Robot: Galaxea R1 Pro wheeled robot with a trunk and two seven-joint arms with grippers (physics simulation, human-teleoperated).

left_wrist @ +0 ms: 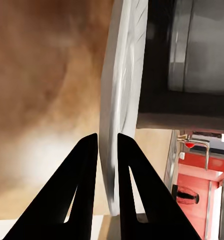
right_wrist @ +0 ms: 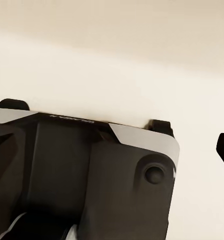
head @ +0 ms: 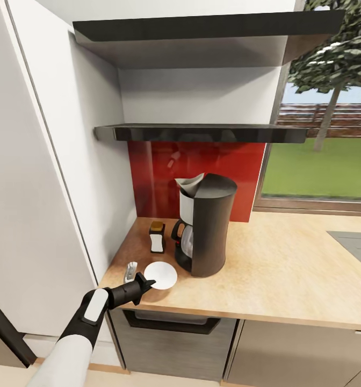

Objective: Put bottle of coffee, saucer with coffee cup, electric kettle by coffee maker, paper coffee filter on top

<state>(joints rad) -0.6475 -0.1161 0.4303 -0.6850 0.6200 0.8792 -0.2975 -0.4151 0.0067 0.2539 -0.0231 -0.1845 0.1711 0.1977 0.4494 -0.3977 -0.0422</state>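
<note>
Pinching the saucer (head: pixel 161 273) rim, left hand (head: pixel 146 282) hides its near edge.

Left arm (head: pixel 67 349) reaching up from the lower left of the head view, white forearm leading into a dark wrist section with a pale panel. Left gripper (head: pixel 148 283) extended forward and level, its two black fingers (left_wrist: pixel 82 190) tapering to tips set close together with a narrow gap between them, closed on the thin rim of the saucer (left_wrist: pixel 119 100). Right arm seen through its own wrist camera only as a black fingertip, beside the robot's base, a dark housing (right_wrist: pixel 92 180) with a grey edge.
</note>
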